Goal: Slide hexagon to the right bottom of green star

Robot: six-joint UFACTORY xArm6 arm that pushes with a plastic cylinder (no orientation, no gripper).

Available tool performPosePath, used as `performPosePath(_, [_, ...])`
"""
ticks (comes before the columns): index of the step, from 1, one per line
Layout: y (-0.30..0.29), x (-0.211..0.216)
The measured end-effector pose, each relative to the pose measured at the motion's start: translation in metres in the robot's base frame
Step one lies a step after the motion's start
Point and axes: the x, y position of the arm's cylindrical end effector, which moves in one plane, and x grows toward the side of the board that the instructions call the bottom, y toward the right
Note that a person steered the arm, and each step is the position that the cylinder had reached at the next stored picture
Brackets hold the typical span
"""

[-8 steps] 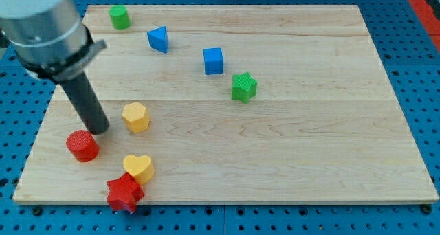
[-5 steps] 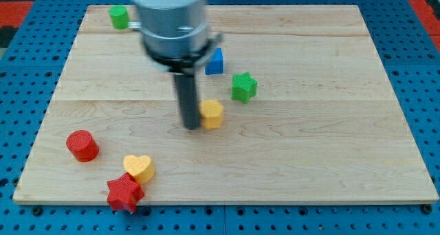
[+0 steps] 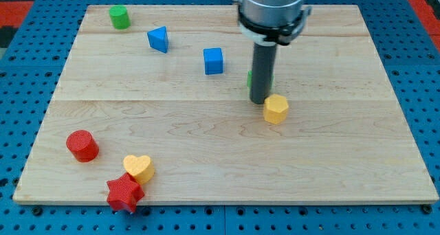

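Since the earlier frames, the yellow hexagon (image 3: 276, 108) has been carried from the view's left-centre across to right of centre, and the rod has been shifted with it. At the view's left, a red cylinder (image 3: 82, 145) is seen near the counter's (image 3: 344, 166) lower edge, with a yellow heart (image 3: 139, 168) and a red star (image 3: 124, 192) touching each other just to its right. A green cylinder (image 3: 119, 16) is placed at the top left, followed by a blue triangular block (image 3: 158, 39) and a blue cube (image 3: 213, 60). The green star (image 3: 251, 80) is largely hidden behind the rod; only a sliver is shown. My tip (image 3: 258, 102) is set just left of the hexagon, seemingly touching it. The hexagon lies just below and right of the star. No jaws are carried by the end effector, so no open or closed state can be told.
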Motion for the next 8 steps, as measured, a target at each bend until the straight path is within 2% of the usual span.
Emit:
performPosePath(1, [0.001,0.004])
performPosePath(3, [-0.163,-0.004])
performPosePath(4, [-0.260,0.008])
performPosePath(5, [-0.328,0.055])
performPosePath(6, [-0.351,0.068])
performPosePath(7, [-0.287,0.082])
performPosePath(8, [-0.340,0.095])
